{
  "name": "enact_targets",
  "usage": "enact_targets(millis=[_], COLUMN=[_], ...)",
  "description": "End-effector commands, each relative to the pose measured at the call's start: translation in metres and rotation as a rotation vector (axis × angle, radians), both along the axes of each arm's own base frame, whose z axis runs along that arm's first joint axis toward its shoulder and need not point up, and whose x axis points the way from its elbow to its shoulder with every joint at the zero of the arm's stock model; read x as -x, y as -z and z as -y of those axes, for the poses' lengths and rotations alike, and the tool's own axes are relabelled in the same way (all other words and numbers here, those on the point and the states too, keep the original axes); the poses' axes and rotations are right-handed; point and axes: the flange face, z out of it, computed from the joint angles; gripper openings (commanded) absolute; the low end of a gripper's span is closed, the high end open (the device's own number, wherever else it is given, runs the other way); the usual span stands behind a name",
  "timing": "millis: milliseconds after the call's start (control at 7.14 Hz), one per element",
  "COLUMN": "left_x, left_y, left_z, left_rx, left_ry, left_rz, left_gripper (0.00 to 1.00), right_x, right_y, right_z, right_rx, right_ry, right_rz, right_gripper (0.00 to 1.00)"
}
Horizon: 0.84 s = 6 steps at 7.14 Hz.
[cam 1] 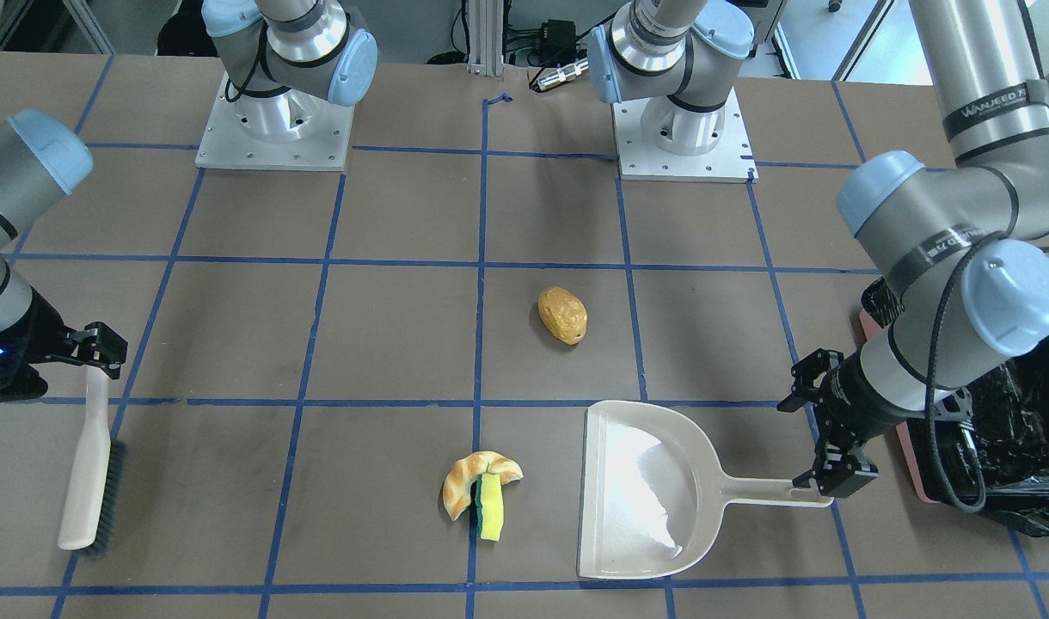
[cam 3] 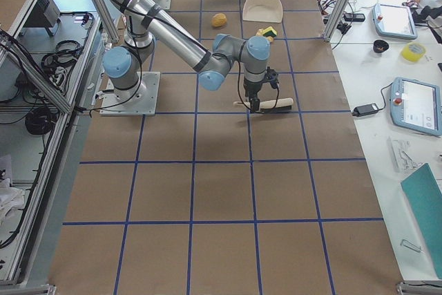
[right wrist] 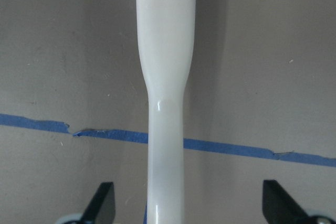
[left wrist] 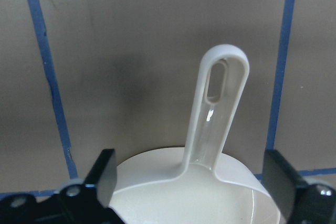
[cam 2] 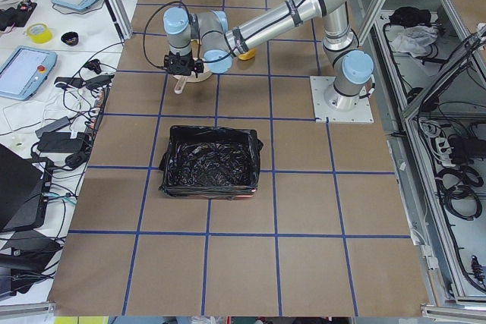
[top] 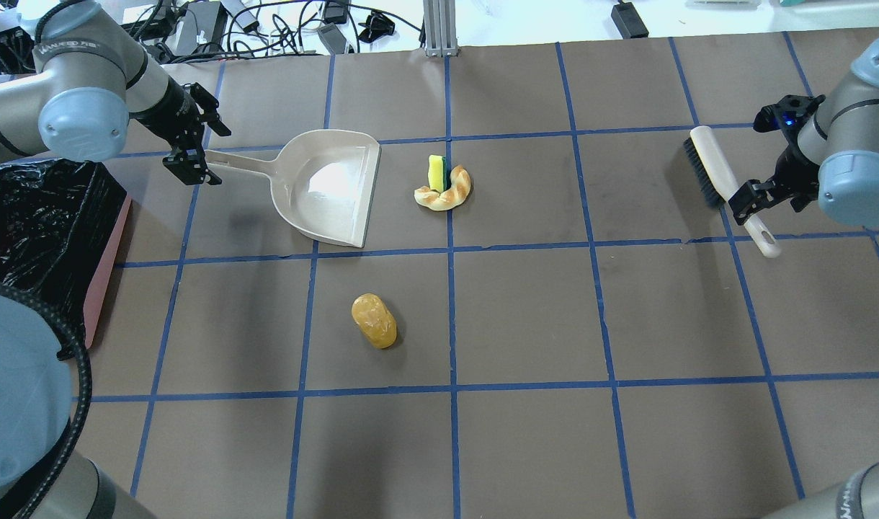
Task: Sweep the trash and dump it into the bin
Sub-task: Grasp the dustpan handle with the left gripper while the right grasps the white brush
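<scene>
Pick-up stage of a sweep-and-dump job, judging by the layout. At the left gripper (top: 200,148), jaws wide apart on either side of the dustpan (top: 331,191) handle (top: 245,162), touching nothing. At the right gripper (right wrist: 189,205), much the same: jaws spread round the slim handle of the brush (top: 710,169), gripping nothing.

Out on the table (top: 526,310), all of the trash, none of it in the pan. Near the middle, a potato-like lump (top: 374,321) on its own. Well apart from it, a croissant-like piece (top: 450,194) curled against a yellow-and-green sponge (top: 436,173), both just beside the pan's open lip. On the robot's far left, near the end of the pan handle, the bin (top: 108,267) with its crinkled black liner.

To do this step well:
- Centre each handle between the jaws before closing, then close squarely across it, not at a slant.
- Hold the pan handle firmly enough to keep the lip flat on the table. A lifted lip is probably the likeliest fault here, with pieces sliding under instead of in.
- Take the brush at its narrow neck and turn the bristles down before sweeping.
- Expect the lump to roll under a push, so guide it slowly toward the pan mouth.
- Treat sponge and croissant as one short push.
</scene>
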Motion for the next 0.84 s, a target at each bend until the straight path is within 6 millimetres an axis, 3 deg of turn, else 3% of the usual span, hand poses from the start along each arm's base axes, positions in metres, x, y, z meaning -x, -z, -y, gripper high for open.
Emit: enact_targets(millis=[0,280,420,700], left_x=[-0.004,-0.005,-0.006,-0.007], left_y=[0.015,0.031,0.033,0.038], left_z=[0.016,0.021,0.024,0.026], left_rx=[0.052,0.051,0.051,0.046], left_ry=[-0.007,-0.007,-0.007,-0.004], left_rz=[0.011,0.009,0.011,0.011], left_gripper=[1.0,1.0,1.0,0.95], right_x=[-0.004,-0.006,-0.006,-0.004], right_y=[0.01,0.016,0.013,0.01], right_z=[-0.008,-0.014,-0.013,-0.012], right_rx=[-0.013,-0.029,-0.024,-0.022], right_ry=[0.003,0.003,0.001,0.001], right_rz=[0.038,0.037,0.029,0.02], right_gripper=[0.95,0.83,0.61,0.07])
